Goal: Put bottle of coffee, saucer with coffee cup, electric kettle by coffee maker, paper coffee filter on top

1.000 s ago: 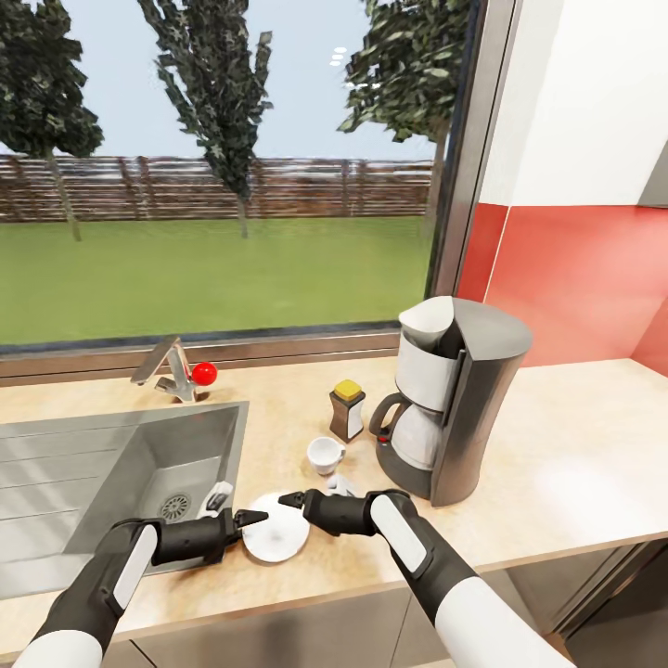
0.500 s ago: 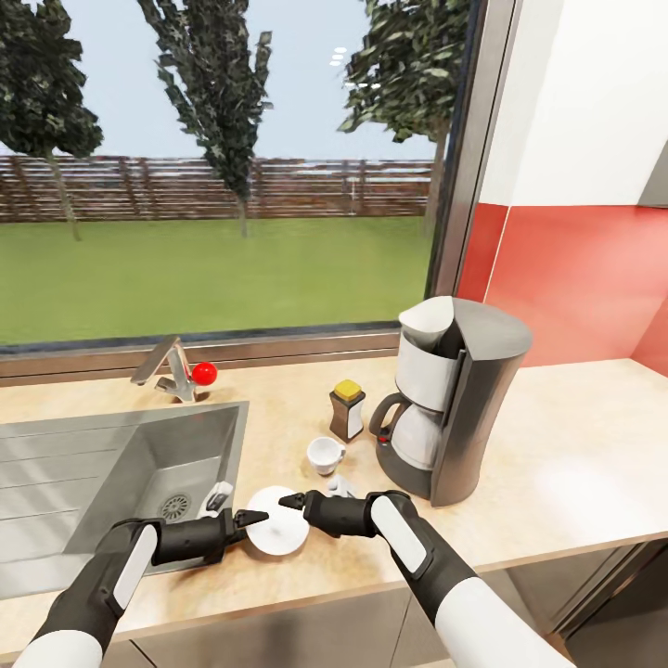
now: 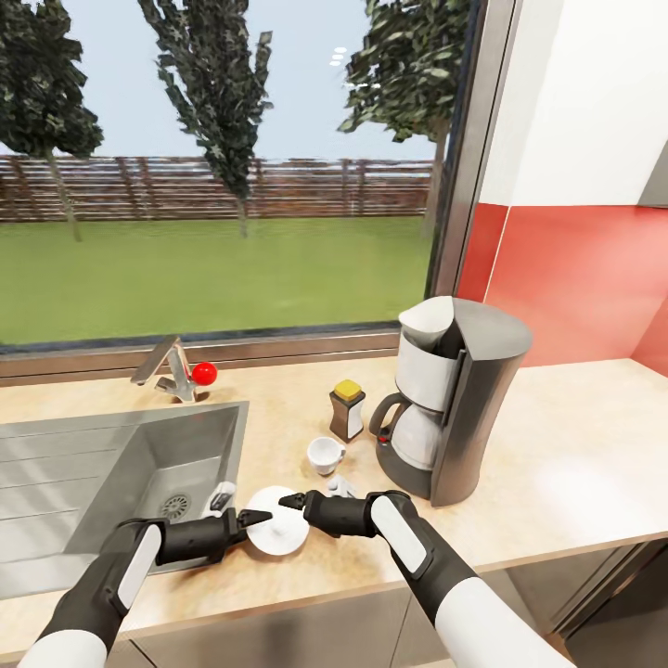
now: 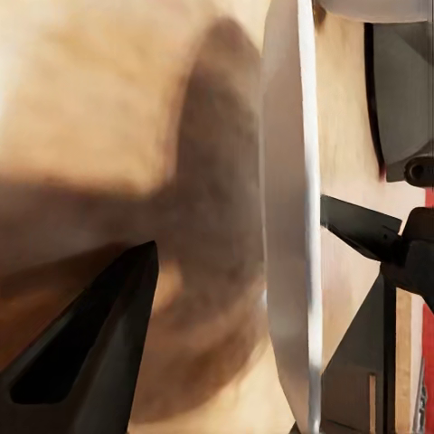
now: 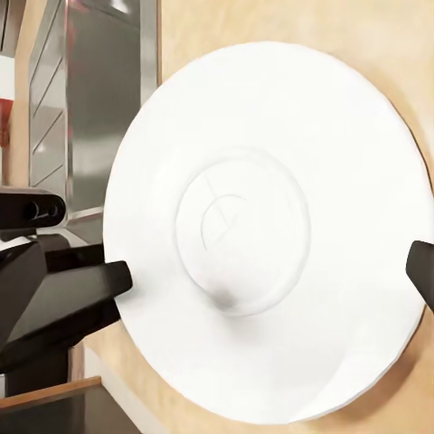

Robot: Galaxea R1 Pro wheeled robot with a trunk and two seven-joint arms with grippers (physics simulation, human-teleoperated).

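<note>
Two grippers are set at opposite rims of the saucer (image 3: 275, 532), which is raised above the surface (image 3: 575, 464) near its front edge, between the sink (image 3: 102, 464) and the coffee maker (image 3: 455, 408). The left gripper (image 3: 252, 518) is seen at the saucer's sink-side rim; in the left wrist view the rim stands between its two fingers (image 4: 90, 344), which are parted and not clamped on it. The right gripper (image 3: 289, 502) is at the far rim; in its wrist view two dark fingertips (image 5: 86, 280) flank the white disc with a wide gap, and nothing is held.

The saucer is judged to be light, rigid, glazed and brittle. Its thin, low rim offers little purchase and is likely to be slippery. A pinch across the rim, one finger under and one over, is judged the soundest hold. The left wrist view suggests that the rim stands slightly clear of the surface, so a finger could probably be slid beneath.

Open room is noted on the surface to the right of the coffee maker and along the front edge. The coffee cup (image 3: 325, 454) stands just behind the saucer, and the bottle of coffee (image 3: 347, 410) behind that, beside the coffee maker. The sink's drop lies close on the left, and the front edge is near; a slip either way would risk breakage.
</note>
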